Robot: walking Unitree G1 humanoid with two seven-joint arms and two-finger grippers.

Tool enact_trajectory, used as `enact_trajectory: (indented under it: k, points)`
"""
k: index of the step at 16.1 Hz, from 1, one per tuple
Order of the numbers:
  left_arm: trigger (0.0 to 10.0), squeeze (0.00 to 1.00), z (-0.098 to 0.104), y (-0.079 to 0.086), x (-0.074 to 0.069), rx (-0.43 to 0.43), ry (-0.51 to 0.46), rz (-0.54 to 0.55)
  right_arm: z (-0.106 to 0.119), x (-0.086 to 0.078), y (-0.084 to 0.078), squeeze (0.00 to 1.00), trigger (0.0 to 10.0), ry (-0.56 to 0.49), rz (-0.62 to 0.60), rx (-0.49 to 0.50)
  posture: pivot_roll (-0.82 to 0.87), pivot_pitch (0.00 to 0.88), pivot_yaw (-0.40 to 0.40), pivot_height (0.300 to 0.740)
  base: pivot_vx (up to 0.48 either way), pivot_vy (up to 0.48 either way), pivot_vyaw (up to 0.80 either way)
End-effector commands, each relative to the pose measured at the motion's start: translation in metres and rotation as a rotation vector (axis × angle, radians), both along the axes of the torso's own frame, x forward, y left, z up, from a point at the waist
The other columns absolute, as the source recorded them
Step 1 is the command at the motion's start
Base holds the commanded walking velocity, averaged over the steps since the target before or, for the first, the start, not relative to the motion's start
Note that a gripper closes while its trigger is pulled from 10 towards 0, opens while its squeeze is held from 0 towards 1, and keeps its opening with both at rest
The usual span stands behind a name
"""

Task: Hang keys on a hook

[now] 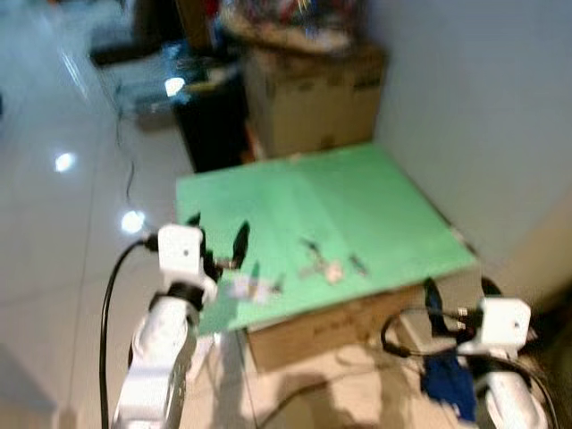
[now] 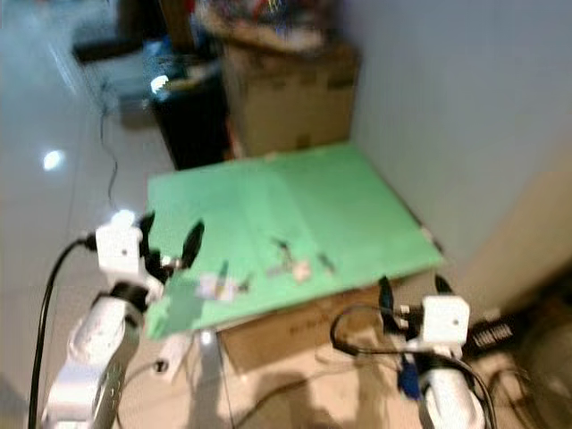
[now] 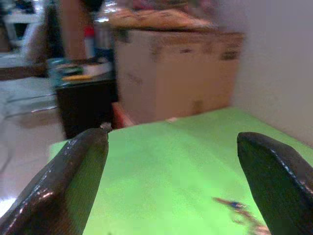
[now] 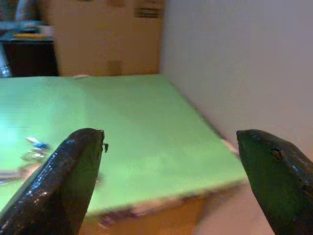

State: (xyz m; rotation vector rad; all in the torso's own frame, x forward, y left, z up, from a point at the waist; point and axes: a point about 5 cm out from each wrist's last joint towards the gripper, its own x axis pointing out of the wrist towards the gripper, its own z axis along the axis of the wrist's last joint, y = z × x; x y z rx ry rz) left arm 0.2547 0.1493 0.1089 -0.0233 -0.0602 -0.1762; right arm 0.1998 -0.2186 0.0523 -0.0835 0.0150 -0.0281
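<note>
Left eye view: keys (image 1: 320,264) lie ungrasped on green surface (image 1: 375,197); both end effectors, left (image 1: 219,234), right (image 1: 460,290), released; hanging not begun.

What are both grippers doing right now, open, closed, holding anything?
Left gripper: open, holding nothing, at the green board's near left edge.
Right gripper: open, holding nothing, below the board's near right corner.

We can read no text, number or brand anywhere. The brown cardboard box (image 3: 176,68) beyond the far edge of the green-topped desk (image 1: 357,197) carries dark printed marks, but these are too blurred to decipher.
</note>
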Motion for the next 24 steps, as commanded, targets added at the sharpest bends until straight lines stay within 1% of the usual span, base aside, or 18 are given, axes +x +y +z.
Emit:
enact_trajectory:
  k: [1,4,5,7,9,10,12,13,14,15,16,17,18,19,20,21,22,24]
  points:
    - [10.0,0.0,-0.006,0.005,0.0,0.016,0.034,0.036,0.013,0.01,0.01,0.0,10.0,-0.039,0.065,0.001,-0.26,0.071,0.025,0.74,0.368,0.0,0.0]
    - [10.0,0.0,-0.008,0.005,0.011,0.043,0.043,0.053,0.026,0.028,0.015,0.0,10.0,-0.03,0.107,0.017,-0.25,0.062,0.022,0.74,0.0,0.0,0.0]
    - [10.0,0.0,-0.008,0.005,0.014,0.046,0.042,0.055,0.027,0.032,0.017,0.0,10.0,-0.016,0.123,0.012,-0.25,0.06,0.021,0.74,0.0,0.0,0.0]
    - [10.0,0.0,-0.008,0.006,0.016,0.06,0.043,0.058,0.029,0.036,0.022,0.0,10.0,-0.013,0.137,0.022,-0.24,0.049,0.022,0.74,0.0,0.0,0.0]
    - [10.0,0.0,-0.011,0.005,0.016,0.074,0.056,0.047,0.027,0.037,0.026,0.0,10.0,0.002,0.149,0.036,-0.23,0.045,0.024,0.74,0.0,0.0,0.0]
    - [10.0,0.0,-0.015,0.003,0.016,0.097,0.073,0.035,0.026,0.035,0.028,0.0,10.0,0.006,0.146,0.044,-0.23,0.045,0.026,0.74,0.0,0.0,0.0]
    - [10.0,0.0,-0.027,-0.005,0.017,0.134,0.11,-0.053,0.023,0.03,0.031,0.0,10.0,0.018,0.147,0.051,-0.23,0.051,0.029,0.74,0.0,0.0,0.0]
    - [10.0,0.0,-0.039,-0.016,0.023,0.144,0.167,-0.117,0.021,0.028,0.032,0.0,10.0,0.026,0.143,0.061,-0.23,0.056,0.031,0.74,0.0,0.0,0.0]
    - [10.0,0.0,-0.047,-0.032,0.03,0.151,0.193,-0.175,0.022,0.026,0.034,0.0,10.0,0.025,0.15,0.06,-0.24,0.083,0.03,0.74,0.0,0.0,0.0]
    - [10.0,0.0,-0.051,-0.039,0.032,0.163,0.204,-0.206,0.023,0.024,0.035,0.0,10.0,0.024,0.155,0.059,-0.24,0.094,0.029,0.74,0.0,0.0,0.0]
    - [10.0,0.0,-0.057,-0.054,0.04,0.171,0.224,-0.243,0.023,0.015,0.038,0.0,10.0,0.041,0.189,0.036,-0.28,0.138,0.024,0.74,0.0,0.0,0.0]
    - [10.0,0.0,-0.057,-0.056,0.049,0.172,0.23,-0.22,0.023,0.006,0.039,0.0,10.0,0.059,0.206,0.023,-0.3,0.172,0.019,0.74,0.0,0.0,0.0]
    - [10.0,0.0,-0.057,-0.056,0.051,0.171,0.231,-0.209,0.023,0.004,0.039,0.0,10.0,0.064,0.208,0.021,-0.3,0.172,0.019,0.74,0.0,0.0,0.0]
    - [10.0,0.0,-0.056,-0.054,0.06,0.175,0.241,-0.172,0.023,-0.002,0.039,0.0,10.0,0.077,0.211,0.015,-0.34,0.205,0.017,0.74,0.0,0.0,0.0]
    - [10.0,0.0,-0.054,-0.053,0.065,0.172,0.244,-0.153,0.026,-0.004,0.039,0.0,10.0,0.078,0.218,0.011,-0.36,0.221,0.016,0.74,0.0,0.0,0.0]
    - [10.0,0.0,-0.052,-0.048,0.073,0.158,0.243,-0.128,0.031,-0.01,0.041,0.0,10.0,0.077,0.228,0.006,-0.38,0.247,0.019,0.74,0.0,0.0,0.0]
    - [10.0,0.0,-0.053,-0.046,0.074,0.163,0.244,-0.125,0.032,-0.011,0.038,0.0,10.0,0.083,0.223,0.001,-0.38,0.252,0.019,0.74,0.0,0.0,0.0]
    - [10.0,0.0,-0.065,-0.041,0.066,0.18,0.282,-0.126,0.033,-0.012,0.039,0.0,10.0,0.086,0.222,0.003,-0.38,0.253,0.02,0.74,0.0,0.0,0.0]
